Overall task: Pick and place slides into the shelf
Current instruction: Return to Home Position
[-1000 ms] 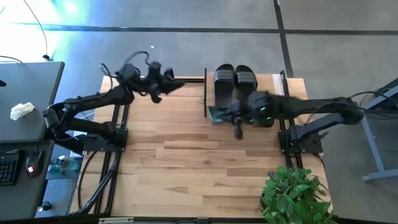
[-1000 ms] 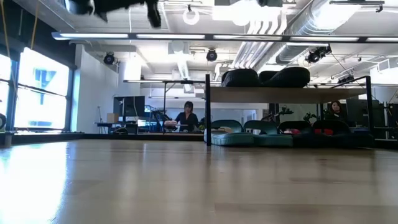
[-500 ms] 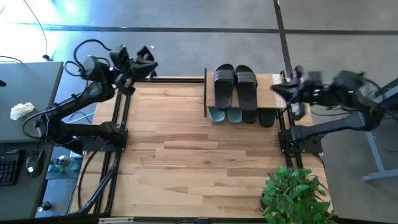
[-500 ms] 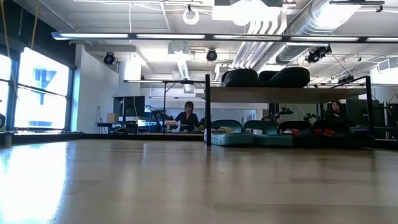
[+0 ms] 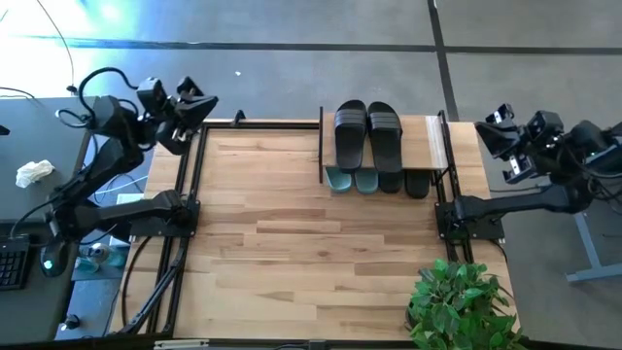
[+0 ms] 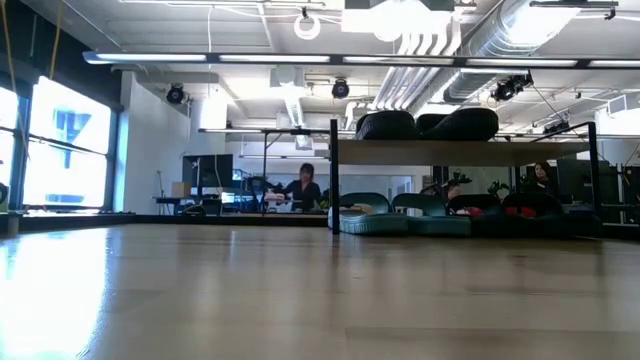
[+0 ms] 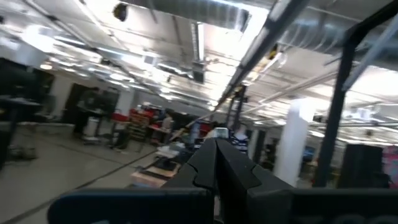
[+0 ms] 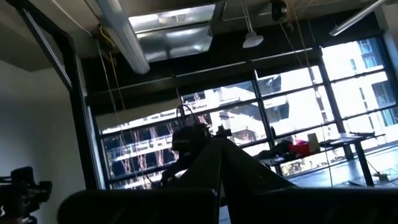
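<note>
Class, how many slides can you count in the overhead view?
6. Two black slides lie on the shelf's top board; two green slides and two more black slides poke out from under it.

Green plant [image 5: 465, 303]; white rag [image 5: 35, 173]

Shelf [image 5: 428, 144]: I'm seeing it upright at the table's [image 5: 292, 243] far edge, right of centre. It has thin black rods and a light wooden top board.
Black pair [image 5: 351, 134]: two ribbed-strap slides, flat and side by side on the left part of the board, I'd say touching.
Green pair [image 5: 339, 181]: under the board at its left end, with only the heels poking out toward mid-table.
Second black pair [image 5: 392, 182]: also under the board, just right of the green ones, and I can see only the heels.
</note>
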You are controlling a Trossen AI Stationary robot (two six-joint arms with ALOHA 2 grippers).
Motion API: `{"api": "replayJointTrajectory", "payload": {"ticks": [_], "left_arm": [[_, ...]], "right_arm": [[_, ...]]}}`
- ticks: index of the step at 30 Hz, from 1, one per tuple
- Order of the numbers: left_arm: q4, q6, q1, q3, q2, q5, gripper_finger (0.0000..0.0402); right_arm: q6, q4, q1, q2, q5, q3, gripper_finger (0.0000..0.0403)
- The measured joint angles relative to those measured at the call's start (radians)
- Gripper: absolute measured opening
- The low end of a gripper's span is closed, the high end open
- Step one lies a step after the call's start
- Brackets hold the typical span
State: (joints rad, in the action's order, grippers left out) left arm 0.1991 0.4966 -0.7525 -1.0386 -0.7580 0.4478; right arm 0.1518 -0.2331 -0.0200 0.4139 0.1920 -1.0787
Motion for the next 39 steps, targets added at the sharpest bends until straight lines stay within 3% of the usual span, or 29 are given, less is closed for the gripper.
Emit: {"api": "replayJointTrajectory", "payload": {"ticks": [7,9,17,20,23,31,34,39], "left_arm": [[-0.240,-0.064,0.000,0.002,0.116,-0.164,0.0000],[-0.244,-0.067,0.000,0.023,0.161,-0.215,0.0000],[0.143,0.072,0.013,0.307,0.227,-0.204,0.0000],[0.386,0.120,0.089,0.437,0.229,-0.234,0.0000],[0.506,0.115,0.215,0.514,0.231,-0.305,0.0000],[0.363,-0.134,0.558,0.486,0.232,-0.550,0.0000],[0.249,-0.195,0.614,0.458,0.254,-0.616,0.0000],[0.094,-0.207,0.622,0.452,0.337,-0.604,0.0000]], "right_arm": [[0.011,0.110,0.000,-0.104,0.000,0.135,0.0000],[0.030,0.145,0.000,-0.128,0.000,0.163,0.0000],[-0.024,0.264,0.000,-0.140,-0.037,0.199,0.0000],[-0.037,0.268,0.000,-0.139,-0.017,0.200,0.0000],[-0.030,0.268,0.000,-0.138,0.000,0.200,0.0000],[-0.023,0.269,0.000,-0.055,-0.009,0.200,0.0000],[-0.046,0.266,0.000,-0.059,-0.016,0.200,0.0000],[-0.055,0.251,0.000,-0.134,-0.012,0.198,0.0000]]}}
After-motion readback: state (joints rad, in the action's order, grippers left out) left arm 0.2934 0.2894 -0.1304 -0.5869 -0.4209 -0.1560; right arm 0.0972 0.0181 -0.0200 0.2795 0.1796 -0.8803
